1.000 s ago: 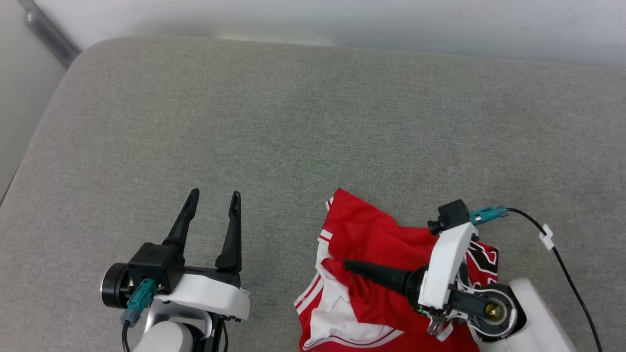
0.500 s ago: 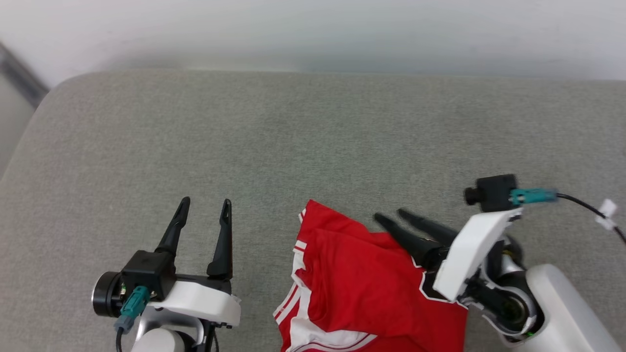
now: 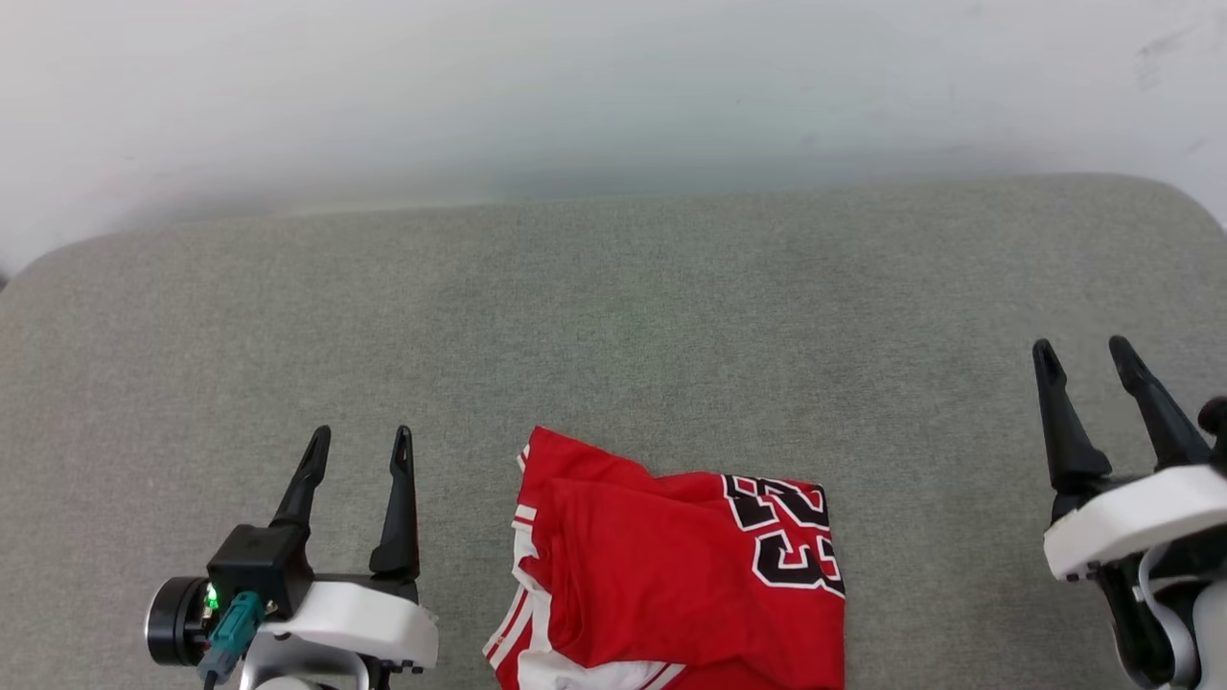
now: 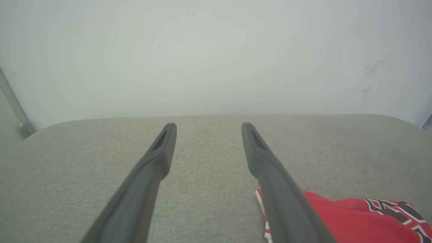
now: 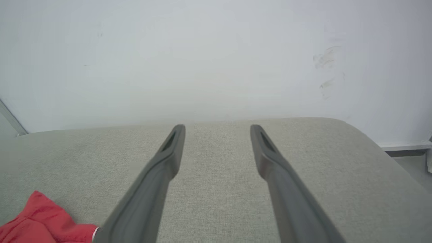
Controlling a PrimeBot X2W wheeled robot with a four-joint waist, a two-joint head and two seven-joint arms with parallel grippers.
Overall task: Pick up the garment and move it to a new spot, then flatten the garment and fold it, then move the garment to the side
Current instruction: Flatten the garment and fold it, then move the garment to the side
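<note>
Left hand (image 3: 361,436) and right hand (image 3: 1080,345) hung released, empty, flanking the garment (image 3: 661,575), which lay roughly folded; likely only moving it aside remained.

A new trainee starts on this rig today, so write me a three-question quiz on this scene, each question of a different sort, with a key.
1. True or false: the left claw and the right claw both stand open, and neither touches the garment.
2. Which number is printed on the garment? A) 32 B) 23 C) 45
3. What colour is the padded surface that the garment lies on?

Key: 1 true; 2 B; 3 gray.
</note>
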